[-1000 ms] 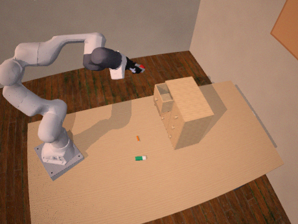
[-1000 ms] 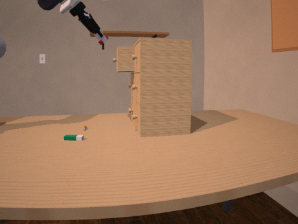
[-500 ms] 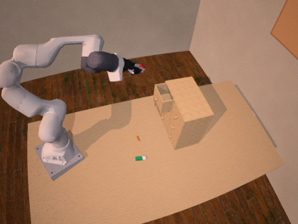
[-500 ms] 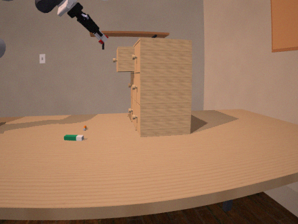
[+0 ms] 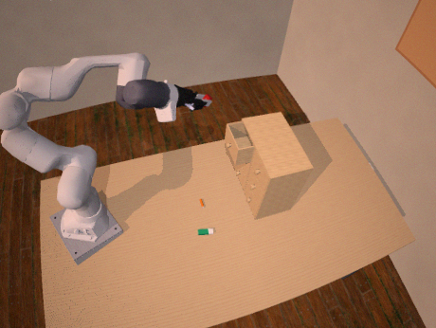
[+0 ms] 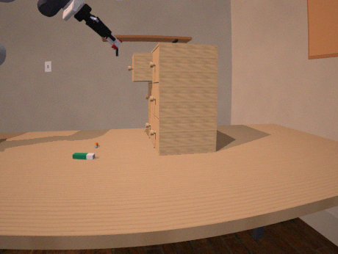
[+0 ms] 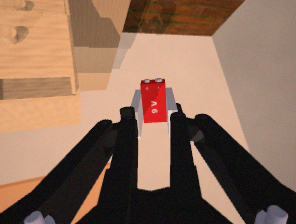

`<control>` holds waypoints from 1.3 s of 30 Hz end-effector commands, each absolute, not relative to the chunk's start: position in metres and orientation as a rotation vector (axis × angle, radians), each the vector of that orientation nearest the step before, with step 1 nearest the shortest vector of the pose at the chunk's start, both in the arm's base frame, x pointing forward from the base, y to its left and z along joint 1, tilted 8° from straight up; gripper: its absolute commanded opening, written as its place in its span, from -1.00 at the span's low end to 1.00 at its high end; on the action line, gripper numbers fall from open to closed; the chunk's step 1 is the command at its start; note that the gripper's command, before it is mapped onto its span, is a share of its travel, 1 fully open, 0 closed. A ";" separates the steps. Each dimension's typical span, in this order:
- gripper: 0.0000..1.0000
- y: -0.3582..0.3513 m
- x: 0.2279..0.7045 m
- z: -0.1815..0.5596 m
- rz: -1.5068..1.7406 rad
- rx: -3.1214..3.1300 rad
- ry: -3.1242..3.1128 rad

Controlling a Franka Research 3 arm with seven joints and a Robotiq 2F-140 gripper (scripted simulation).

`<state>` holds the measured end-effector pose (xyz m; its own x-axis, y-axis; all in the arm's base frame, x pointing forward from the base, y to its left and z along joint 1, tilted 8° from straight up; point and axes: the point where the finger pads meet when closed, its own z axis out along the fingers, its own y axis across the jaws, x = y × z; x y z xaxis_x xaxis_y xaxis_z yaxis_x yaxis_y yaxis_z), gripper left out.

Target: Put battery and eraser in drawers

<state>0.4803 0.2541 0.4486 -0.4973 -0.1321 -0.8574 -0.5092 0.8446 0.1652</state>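
My gripper (image 5: 205, 100) is shut on the red nine-volt battery (image 7: 153, 101) and holds it high in the air, above and to the left of the small wooden chest (image 5: 271, 161). It also shows in the exterior view (image 6: 115, 43), a little above and to the left of the open drawer. The top-left drawer (image 5: 238, 141) is pulled out and looks empty; it shows in the side view too (image 6: 141, 66). The other drawers are pushed in. The green and white eraser (image 5: 206, 231) lies on the table in front of the chest, also in the side view (image 6: 84, 155).
A small orange thing (image 5: 202, 203) lies on the table near the eraser. The arm's base (image 5: 85, 227) stands at the table's left. A wall shelf (image 6: 147, 37) hangs behind the chest.
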 end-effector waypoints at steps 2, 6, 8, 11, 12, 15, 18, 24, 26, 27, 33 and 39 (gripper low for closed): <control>-0.73 0.247 0.483 0.454 0.460 -0.481 2.023; -0.73 0.247 0.483 0.454 0.460 -0.481 2.023; -0.73 0.247 0.483 0.454 0.460 -0.481 2.023; -0.73 0.247 0.483 0.454 0.460 -0.481 2.023; -0.73 0.247 0.483 0.454 0.460 -0.481 2.023; -0.73 0.247 0.483 0.454 0.460 -0.481 2.023; -0.73 0.247 0.483 0.454 0.460 -0.481 2.023; -0.73 0.236 0.480 0.455 0.434 -0.443 1.967; -0.73 0.236 0.480 0.455 0.434 -0.443 1.967; -0.73 0.236 0.480 0.455 0.434 -0.443 1.967; -0.73 0.236 0.480 0.455 0.434 -0.443 1.967; -0.73 0.236 0.480 0.455 0.434 -0.443 1.967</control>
